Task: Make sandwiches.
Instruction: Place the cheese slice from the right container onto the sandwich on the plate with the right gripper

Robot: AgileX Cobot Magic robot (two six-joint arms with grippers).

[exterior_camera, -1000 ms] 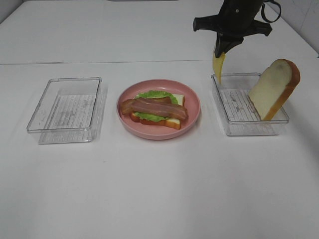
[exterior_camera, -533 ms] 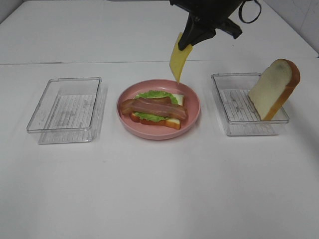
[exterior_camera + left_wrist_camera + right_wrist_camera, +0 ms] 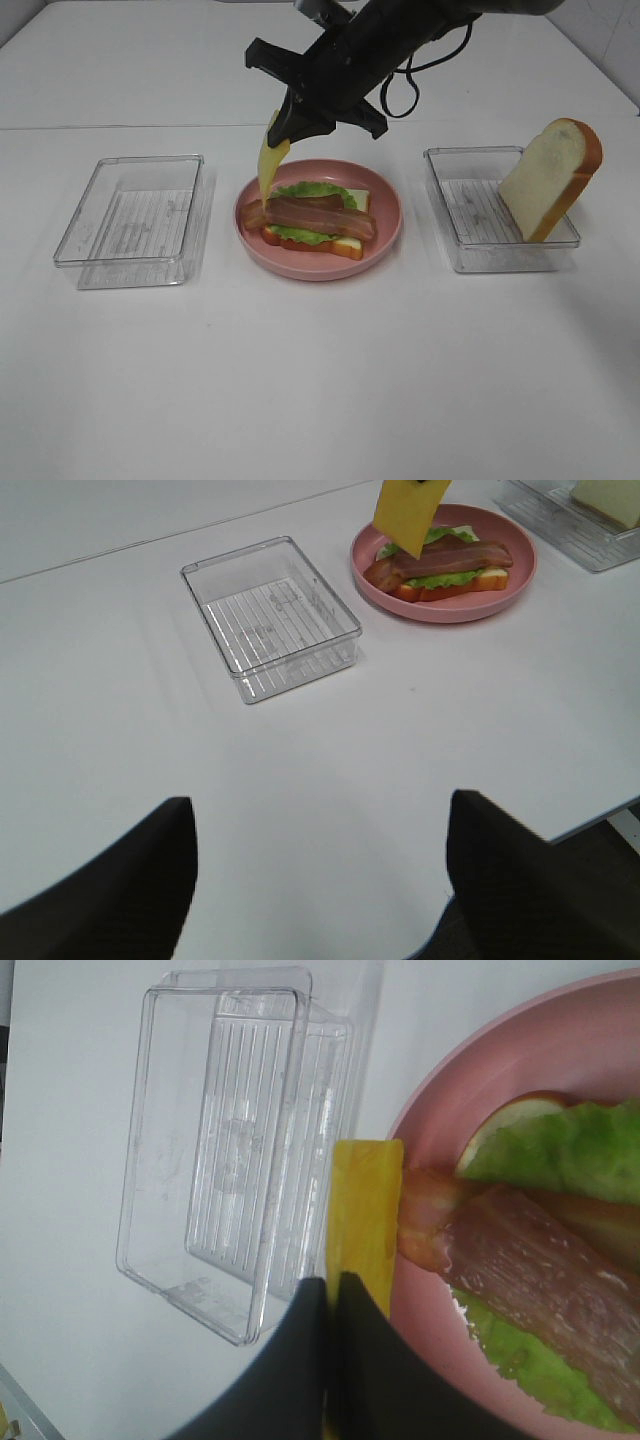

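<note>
Exterior high view: white table [image 3: 320, 380], three items in a row across mid-frame.
- Left of centre: left tray [image 3: 128, 262], clear plastic, nothing in it.
- Centre: pink plate [image 3: 388, 205] carrying the open sandwich [image 3: 315, 220]. It was a bottom bread slice [image 3: 347, 246], lettuce [image 3: 312, 189] on that, and bacon strips [image 3: 320, 215] laid across the top.
- Right of centre: right tray [image 3: 470, 258], also clear. A spare bread slice [image 3: 550, 178] stood on its crust in it, tilted toward the tray's right end, with its upper part above the rim.

In the way: the right arm [image 3: 400, 40] lay diagonally from the upper right of frame down toward upper centre, with a black cable [image 3: 400, 95] looped under it. It hid the table behind the plate. Both trays were unobstructed; the held cheese slice partly covered the left of the plate and sandwich.

On the right gripper [image 3: 285, 125] the jaws were pinched flat on the upper edge of the yellow cheese slice [image 3: 267, 170]. The slice hung nearly vertical below the tips. Its lower end was over the plate's left rim, at the left end of the bacon strips. I couldn't tell if it touched them, even in the right wrist view. The sandwich sat just below and right of that gripper in frame, with the left tray off to the lower left.

The left gripper [image 3: 320, 800] showed only in the left wrist view. Its two dark fingers [image 3: 110, 880] were spread wide with nothing between them, over bare table, well apart from the left tray and the plate.
</note>
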